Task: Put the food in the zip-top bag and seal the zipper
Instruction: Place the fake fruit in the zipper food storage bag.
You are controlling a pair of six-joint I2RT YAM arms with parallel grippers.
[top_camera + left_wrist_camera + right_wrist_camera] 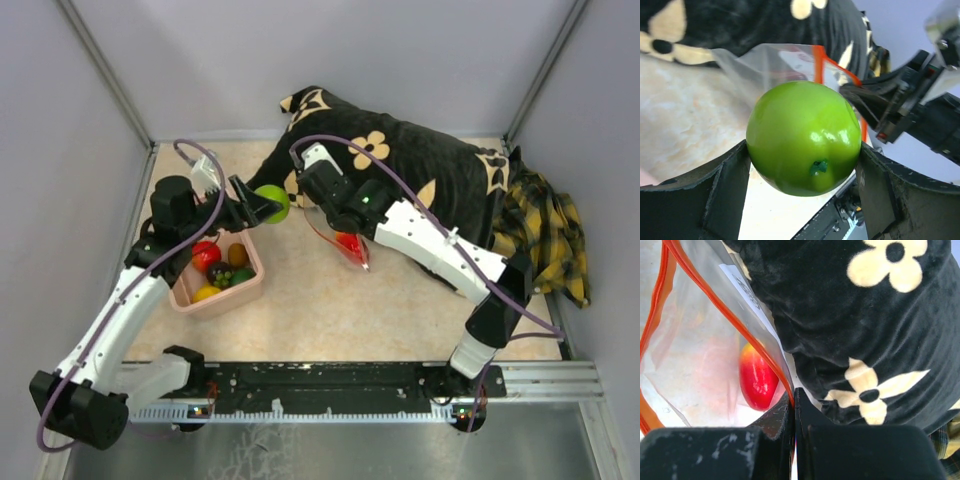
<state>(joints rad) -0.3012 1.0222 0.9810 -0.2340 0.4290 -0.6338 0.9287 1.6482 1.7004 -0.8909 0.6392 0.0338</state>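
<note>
A green apple (272, 202) (804, 137) of the food is held above the table, with my left gripper (262, 204) (802, 152) shut on its sides. Just right of it hangs the clear zip-top bag (345, 250) (785, 65) (700, 355), mouth open. My right gripper (305, 198) (794, 396) is shut on the bag's red-orange zipper (730, 315) (817, 65) edge. One red-and-yellow fruit (757, 377) (350, 243) lies inside the bag. More food (206, 256) sits in the pink tub (215, 303).
A black pillow with cream flowers (420, 170) (850, 315) lies at the back, right behind the bag. A yellow plaid cloth (540, 235) is at the right wall. Grey walls close in three sides.
</note>
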